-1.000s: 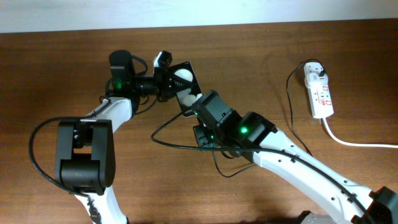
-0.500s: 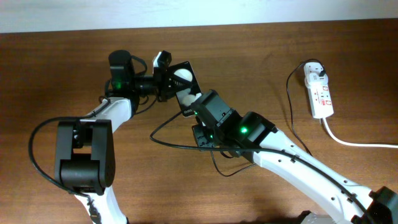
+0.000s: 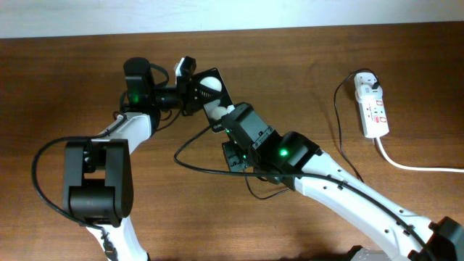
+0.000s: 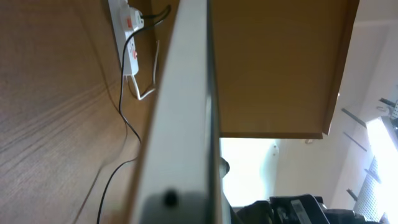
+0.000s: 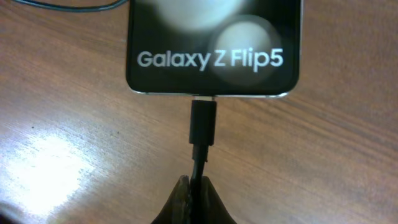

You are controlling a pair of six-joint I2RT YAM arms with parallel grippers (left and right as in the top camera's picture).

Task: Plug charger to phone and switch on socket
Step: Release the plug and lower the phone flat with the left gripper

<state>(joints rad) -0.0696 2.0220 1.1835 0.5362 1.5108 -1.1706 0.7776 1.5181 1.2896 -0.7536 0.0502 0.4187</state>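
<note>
The phone point(image 3: 208, 88) is a black slab with white round spots, held off the table by my left gripper point(image 3: 190, 93), which is shut on its edge. In the left wrist view only its silvery rim point(image 4: 180, 124) shows, close up. In the right wrist view the phone point(image 5: 211, 50) reads "Galaxy Z Flip5". The charger's plug tip point(image 5: 203, 121) sits against the port on its bottom edge. My right gripper point(image 5: 198, 193) is shut on the charger cable just behind the plug. In the overhead view my right gripper point(image 3: 221, 119) is right below the phone. The socket point(image 3: 372, 105) lies far right.
The thin black charger cable point(image 3: 196, 168) loops on the table under my right arm and runs on to the socket, where its adapter point(image 3: 367, 80) is plugged in. The socket's thick white cord point(image 3: 413, 167) leaves to the right. The socket also shows in the left wrist view point(image 4: 127, 37).
My left gripper and the phone have shifted slightly left and up. My right gripper followed with the plug, and the cable loop moved a little left.
</note>
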